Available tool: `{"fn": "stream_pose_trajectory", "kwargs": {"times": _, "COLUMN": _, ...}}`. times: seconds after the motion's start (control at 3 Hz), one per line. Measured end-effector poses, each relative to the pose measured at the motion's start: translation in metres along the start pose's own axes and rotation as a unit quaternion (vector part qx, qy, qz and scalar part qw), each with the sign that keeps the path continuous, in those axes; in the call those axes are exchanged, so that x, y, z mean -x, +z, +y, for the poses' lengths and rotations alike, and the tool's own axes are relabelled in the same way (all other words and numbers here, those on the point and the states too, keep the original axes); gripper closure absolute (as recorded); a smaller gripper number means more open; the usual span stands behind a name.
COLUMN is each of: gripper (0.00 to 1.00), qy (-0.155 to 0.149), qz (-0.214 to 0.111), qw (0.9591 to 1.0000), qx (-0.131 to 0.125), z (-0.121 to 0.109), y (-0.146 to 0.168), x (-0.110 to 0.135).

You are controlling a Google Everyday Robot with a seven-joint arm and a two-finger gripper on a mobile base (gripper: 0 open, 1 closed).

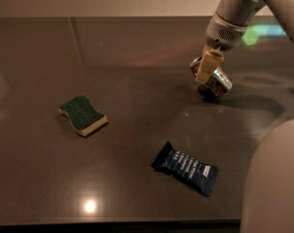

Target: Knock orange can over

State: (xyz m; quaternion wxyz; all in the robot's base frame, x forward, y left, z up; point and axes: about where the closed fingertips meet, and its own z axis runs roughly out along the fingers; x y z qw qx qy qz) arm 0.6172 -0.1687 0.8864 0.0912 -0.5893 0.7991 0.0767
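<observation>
The orange can (216, 85) is at the back right of the dark table (137, 130). It is tilted, with its silver top (225, 79) leaning up and to the left and its base on the table. My gripper (204, 66) comes down from the upper right. It is pressed against the can's upper left side and partly covers it.
A green and yellow sponge (82, 114) lies at the left middle. A dark blue snack packet (186, 167) lies near the front, right of centre. A pale part of the robot (275, 183) fills the lower right corner. The table's front edge runs along the bottom.
</observation>
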Motion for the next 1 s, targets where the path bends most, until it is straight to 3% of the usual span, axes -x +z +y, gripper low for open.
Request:
{"fn": "stream_pose_trajectory", "kwargs": {"times": 0.33, "gripper": 0.00, "qy": -0.002, "qz": 0.002, "qw": 1.0000, "qx": 0.004, "z": 0.000, "y": 0.005, "x": 0.000}}
{"fn": "stream_pose_trajectory", "kwargs": {"times": 1.0, "gripper": 0.00, "qy": -0.003, "qz": -0.009, "qw": 0.9998, "qx": 0.017, "z": 0.002, "y": 0.016, "x": -0.001}}
